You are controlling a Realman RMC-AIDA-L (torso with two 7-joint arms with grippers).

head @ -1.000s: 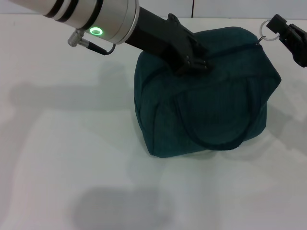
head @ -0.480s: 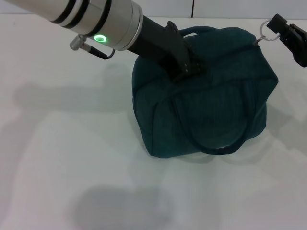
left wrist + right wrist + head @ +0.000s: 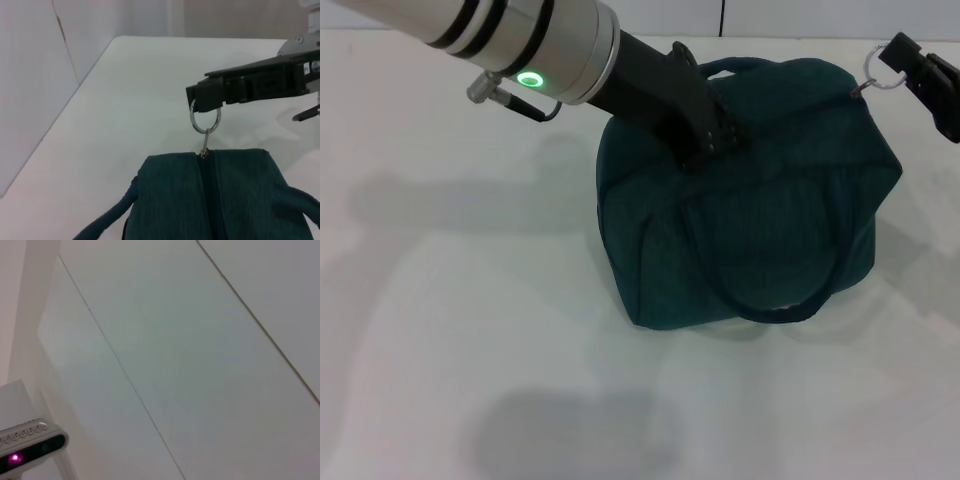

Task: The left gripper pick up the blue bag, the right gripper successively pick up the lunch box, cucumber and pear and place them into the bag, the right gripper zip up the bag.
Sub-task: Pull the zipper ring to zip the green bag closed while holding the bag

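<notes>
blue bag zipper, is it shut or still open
Shut. The blue bag shows one closed seam up to the ring pull, which the right gripper holds.

Your left end effector (image 3: pixel 715 140) is a black claw on a silver cylindrical wrist with three black bands, a green ring light and a cable plug; your right end effector (image 3: pixel 892 57) is angular and black.

Blue bag (image 3: pixel 760 230) of matt, finely woven teal cloth, ring zipper pull (image 3: pixel 205 118) of shiny bare metal, left gripper (image 3: pixel 715 135) matt black with brushed silver wrist, right gripper (image 3: pixel 210 95) matt black, table (image 3: pixel 470 330) smooth, matt white.
</notes>
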